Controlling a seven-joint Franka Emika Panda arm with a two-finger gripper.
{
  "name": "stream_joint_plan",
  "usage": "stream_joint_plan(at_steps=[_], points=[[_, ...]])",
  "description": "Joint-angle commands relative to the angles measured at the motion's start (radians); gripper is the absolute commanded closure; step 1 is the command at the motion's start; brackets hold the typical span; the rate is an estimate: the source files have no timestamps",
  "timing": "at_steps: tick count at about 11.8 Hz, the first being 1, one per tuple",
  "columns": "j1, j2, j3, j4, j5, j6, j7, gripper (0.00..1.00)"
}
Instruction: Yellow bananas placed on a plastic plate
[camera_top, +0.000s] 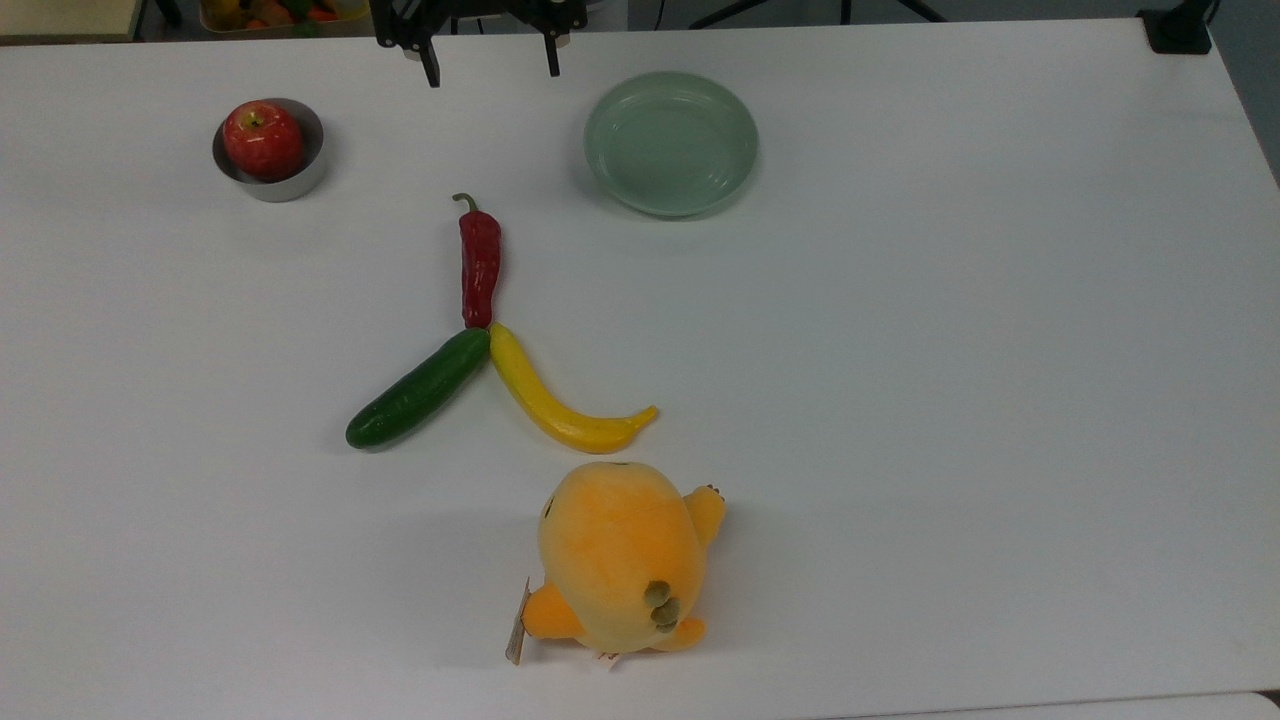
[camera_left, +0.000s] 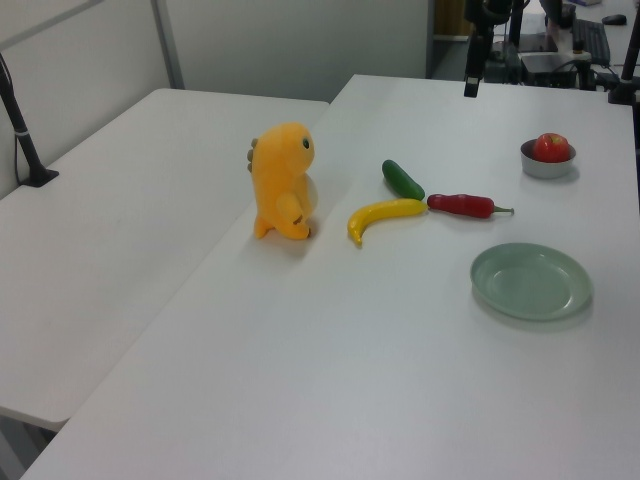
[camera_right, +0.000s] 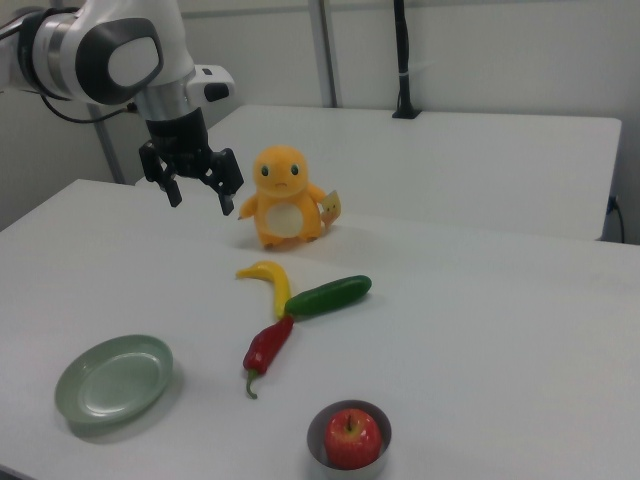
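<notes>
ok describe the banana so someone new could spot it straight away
On the white table, find the orange plush toy. Just beyond it three long items meet at their tips; the banana is the curved glossy yellow one, beside the green cucumber and red chili.

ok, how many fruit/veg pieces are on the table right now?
4. The yellow banana, cucumber and red chili meet end to end mid-table in the top view; the apple sits in the steel bowl at the top view's upper left. None looks hidden.
</notes>
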Motion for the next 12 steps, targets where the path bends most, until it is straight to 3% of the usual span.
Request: stream_joint_plan(at_steps=[1, 5, 8, 12], points=[[0.003, -0.003, -0.009, -0.021, -0.003, 0.023, -0.03, 0.0], [0.003, 0.06, -0.008, -0.013, 0.0, 0.114, -0.119, 0.0], [-0.012, 0.138, -0.008, 0.014, 0.003, 0.227, -0.342, 0.0], [-0.012, 0.282, 0.015, 0.051, -0.009, 0.376, -0.371, 0.0]])
